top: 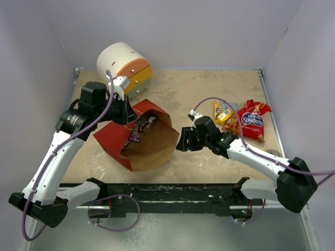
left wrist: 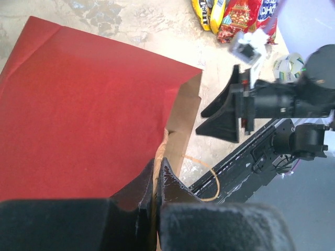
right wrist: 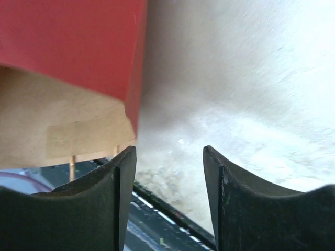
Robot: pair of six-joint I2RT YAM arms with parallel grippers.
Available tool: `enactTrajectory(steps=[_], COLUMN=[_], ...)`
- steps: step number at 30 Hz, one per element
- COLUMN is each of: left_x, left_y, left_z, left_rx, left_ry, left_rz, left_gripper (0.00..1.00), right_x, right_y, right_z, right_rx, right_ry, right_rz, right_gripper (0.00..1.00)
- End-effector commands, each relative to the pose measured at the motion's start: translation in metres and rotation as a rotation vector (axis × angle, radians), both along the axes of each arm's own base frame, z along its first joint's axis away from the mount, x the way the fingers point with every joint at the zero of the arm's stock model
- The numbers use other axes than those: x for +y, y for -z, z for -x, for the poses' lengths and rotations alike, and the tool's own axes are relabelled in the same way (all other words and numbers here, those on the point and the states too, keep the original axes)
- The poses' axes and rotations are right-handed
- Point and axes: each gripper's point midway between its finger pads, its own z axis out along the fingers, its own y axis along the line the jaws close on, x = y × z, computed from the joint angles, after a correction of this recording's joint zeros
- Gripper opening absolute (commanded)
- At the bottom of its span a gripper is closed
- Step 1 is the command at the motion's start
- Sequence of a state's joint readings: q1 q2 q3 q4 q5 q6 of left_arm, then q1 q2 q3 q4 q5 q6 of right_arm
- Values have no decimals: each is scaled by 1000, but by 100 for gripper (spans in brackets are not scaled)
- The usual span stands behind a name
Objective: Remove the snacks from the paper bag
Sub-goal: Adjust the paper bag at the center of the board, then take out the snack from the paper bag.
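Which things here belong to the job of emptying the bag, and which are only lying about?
Job: paper bag, its twisted handle pinched by the left hand; wrapped bars inside it; red snack bag and yellow packets, already out.
Lying about: orange-and-yellow drawer unit; tape roll.

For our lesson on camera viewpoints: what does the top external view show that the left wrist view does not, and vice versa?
Only the top external view: the white drawer unit and dark wrapped bars inside the paper bag. Only the left wrist view: the left gripper shut on the bag's twisted handle, seen close up. Both: the red paper bag, the open right gripper, and the red snack bag lying outside it.
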State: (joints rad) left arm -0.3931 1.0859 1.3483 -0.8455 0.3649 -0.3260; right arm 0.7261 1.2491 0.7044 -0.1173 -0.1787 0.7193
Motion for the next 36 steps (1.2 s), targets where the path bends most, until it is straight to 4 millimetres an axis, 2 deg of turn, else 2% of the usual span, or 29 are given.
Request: enactTrajectory(steps=[1, 3, 6, 9, 11, 14, 16, 18, 19, 20, 21, 23, 25, 32, 33, 34, 36], left_x=[0, -2, -3, -4, -4, -6, -8, -9, -10, -11, -12, -13, -14, -16, -16, -15, -15], left_y=[-2, -1, -2, -3, -3, -5, -8, -11, -13, -14, -15, -16, -18, -19, -18, -18, -18], left_z=[-2, -3, -5, -7, -9, -12, -14, -16, -17, -18, -19, -21, -22, -23, -22, -22, -21], left_rx=[-3, 3, -1, -4, -8, -13, -19, -28, -32, -35, -37, -35, -38, -33, -31, -30, -26], left_ry=[-2, 6, 16, 25, 27, 30, 34, 36, 38, 38, 40, 43, 44, 49, 50, 48, 50], left_rz=[-4, -6, -14, -19, -25, -23, -14, -5, -2, 2, 3, 5, 8, 14, 14, 13, 13], left_gripper=[0, 0, 0, 0, 0, 0, 0, 0, 0, 0, 0, 0, 0, 0, 0, 0, 0], right_x=[-35, -28, -6, 29, 54, 86, 105, 121, 124, 126, 128, 135, 142, 156, 155, 158, 155], right_y=[-26, -55, -100, -139, -159, -171, -166, -152, -143, -135, -131, -113, -105, -68, -57, -60, -52], right_z=[-12, -13, -12, -7, 0, 11, 23, 48, 53, 54, 48, 32, 14, -45, -52, -63, -82], right_rx=[-206, -308, -478, -612, -694, -844, -969, -1162, -1270, -1348, -1408, -1432, -1457, -1465, -1447, -1454, -1430], right_ry=[-96, -162, -244, -329, -372, -465, -582, -828, -934, -1000, -1023, -1047, -1086, -1174, -1196, -1189, -1192], right_rz=[212, 189, 116, 24, -6, -25, -43, -61, -29, 11, 65, 167, 261, 480, 519, 549, 604], right_gripper=[59, 61, 61, 61, 62, 64, 64, 64, 63, 69, 74, 77, 79, 77, 76, 74, 72])
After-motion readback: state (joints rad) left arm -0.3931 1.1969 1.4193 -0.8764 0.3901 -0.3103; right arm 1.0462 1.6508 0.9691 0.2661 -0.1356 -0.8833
